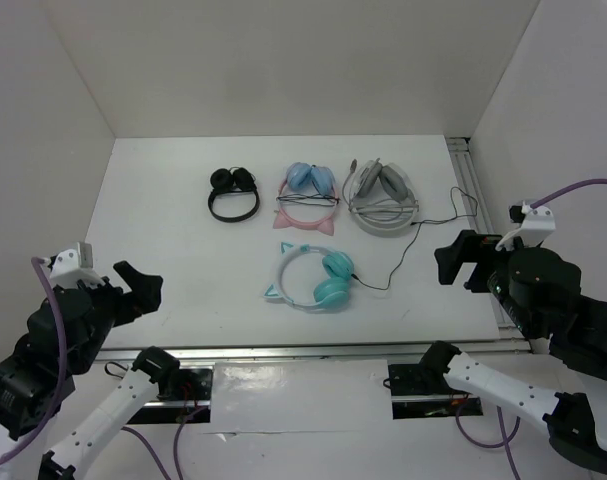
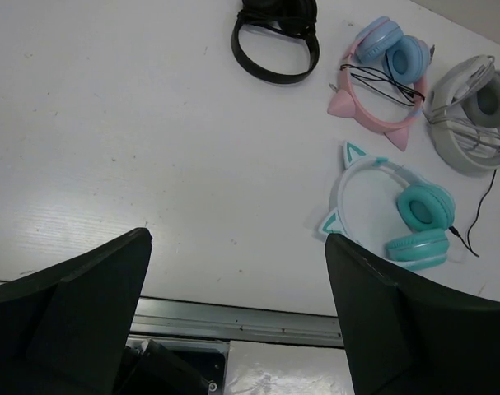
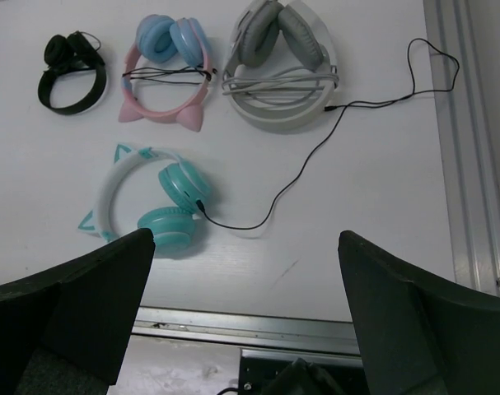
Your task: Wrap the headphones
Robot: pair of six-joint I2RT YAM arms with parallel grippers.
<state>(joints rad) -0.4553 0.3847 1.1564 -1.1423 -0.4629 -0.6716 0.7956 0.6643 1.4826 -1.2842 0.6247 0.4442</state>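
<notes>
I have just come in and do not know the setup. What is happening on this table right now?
Nothing is being held yet. Both arms hang above the near edge, with the left end effector and the right end effector open and empty. The teal cat-ear headphones lie flat on the white table, and their thin black cable trails loose to the right, unwrapped. Behind them lie a black pair, a pink cat-ear pair and a grey-white pair.

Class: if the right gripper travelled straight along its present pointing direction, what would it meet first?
Probably bare table, just beside the headphones' black cable; the right gripper points down there, but depth is unclear.
</notes>
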